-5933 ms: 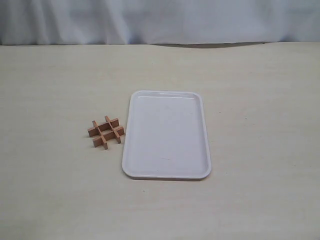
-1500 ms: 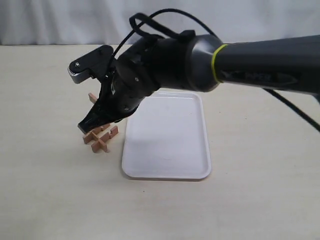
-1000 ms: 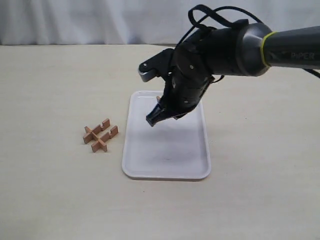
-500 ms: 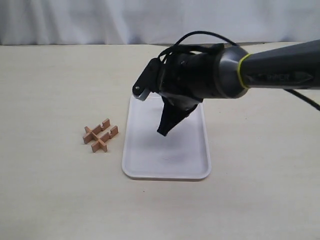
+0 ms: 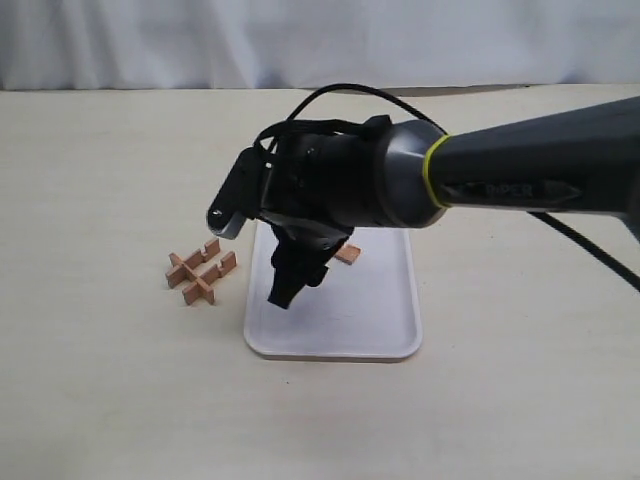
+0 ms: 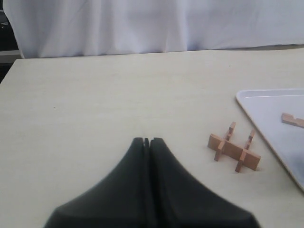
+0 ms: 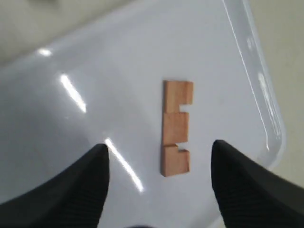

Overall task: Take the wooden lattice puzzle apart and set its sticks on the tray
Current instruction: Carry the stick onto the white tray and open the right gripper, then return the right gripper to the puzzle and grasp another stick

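The wooden lattice puzzle (image 5: 200, 272) lies on the table left of the tray, reduced to three interlocked sticks; the left wrist view shows the puzzle (image 6: 234, 151) too. One loose notched stick (image 5: 348, 255) lies flat on the white tray (image 5: 385, 315). My right gripper (image 5: 284, 293) hangs over the tray's left half, pointing down. In the right wrist view the right gripper (image 7: 159, 145) is open and empty above the tray (image 7: 118, 71), with the stick (image 7: 175, 126) lying between and beyond its fingers. My left gripper (image 6: 147, 140) is shut and empty, well short of the puzzle.
The right arm's thick dark body (image 5: 400, 185) reaches in from the right and hides the tray's far end. A pale tabletop (image 5: 120, 380) surrounds everything, with a white curtain (image 5: 300, 40) along the back. The left wrist view catches the tray's corner (image 6: 270, 109) and the stick (image 6: 292, 119).
The right gripper lifted one stick off the puzzle, carried it right over the tray and let it go; the stick now lies there. The gripper has since swung left and lower.
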Tool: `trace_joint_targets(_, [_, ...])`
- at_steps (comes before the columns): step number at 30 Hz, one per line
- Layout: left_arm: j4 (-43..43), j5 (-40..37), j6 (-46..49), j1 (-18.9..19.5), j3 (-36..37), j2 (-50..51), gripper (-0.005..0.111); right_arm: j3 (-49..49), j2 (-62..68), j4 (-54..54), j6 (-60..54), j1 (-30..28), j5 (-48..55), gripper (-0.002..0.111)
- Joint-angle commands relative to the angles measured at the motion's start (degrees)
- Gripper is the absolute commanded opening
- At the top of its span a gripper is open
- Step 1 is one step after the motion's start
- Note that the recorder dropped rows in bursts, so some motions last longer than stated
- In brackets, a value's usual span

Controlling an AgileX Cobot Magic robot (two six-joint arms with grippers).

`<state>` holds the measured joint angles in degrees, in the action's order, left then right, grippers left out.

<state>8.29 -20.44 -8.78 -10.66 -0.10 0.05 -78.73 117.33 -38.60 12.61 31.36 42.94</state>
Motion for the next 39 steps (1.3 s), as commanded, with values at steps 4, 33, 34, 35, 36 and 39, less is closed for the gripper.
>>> trace_joint_targets(4, [0.13,0.48,-0.06,0.02,0.10,-0.05,0.000,-8.20,-0.22,16.45,-8.41,1.89,1.81,0.059])
trace_joint_targets(33, [0.13,0.48,-0.06,0.02,0.10,-0.05,0.000,-11.87,9.60,37.22,-18.86,2.12,-9.36,0.054])
trace_joint_targets(34, [0.13,0.48,-0.06,0.02,0.10,-0.05,0.000,-11.87,9.74,36.40,-18.86,2.12,-9.46,0.051])
trace_joint_targets(35, [0.13,0.48,-0.06,0.02,0.10,-0.05,0.000,-11.87,9.84,35.69,-18.86,2.12,-9.60,0.047])
trace_joint_targets(36, [0.13,0.48,-0.06,0.02,0.10,-0.05,0.000,-11.87,10.14,34.58,-18.86,2.12,-9.60,0.043])
trace_joint_targets(39, [0.13,0.48,-0.06,0.02,0.10,-0.05,0.000,-11.87,10.77,32.27,-17.65,2.12,-9.84,0.032])
